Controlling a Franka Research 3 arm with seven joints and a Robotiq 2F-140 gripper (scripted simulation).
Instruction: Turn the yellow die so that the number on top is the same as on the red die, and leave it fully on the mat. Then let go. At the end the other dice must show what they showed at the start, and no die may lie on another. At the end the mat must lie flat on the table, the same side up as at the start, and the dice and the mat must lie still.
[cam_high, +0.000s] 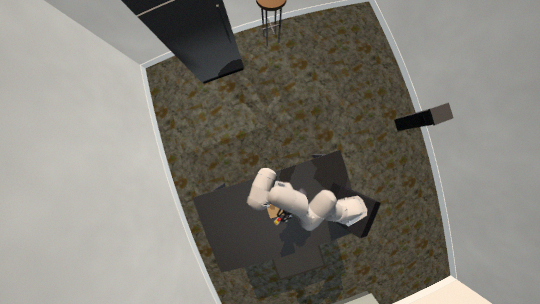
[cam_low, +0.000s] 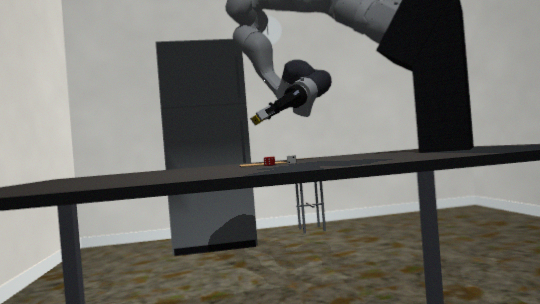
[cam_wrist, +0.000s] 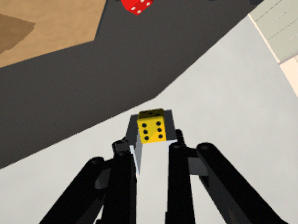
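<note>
My gripper is shut on the yellow die and holds it high above the table, tilted down to the left. The face of the die toward the wrist camera shows six pips. The red die lies on the dark table just off the edge of the brown mat. In the overhead view the arm hides most of the mat and the dice.
A small grey die lies on the table right of the red die. A tall dark cabinet stands behind the table. The robot's black pedestal rises at the right.
</note>
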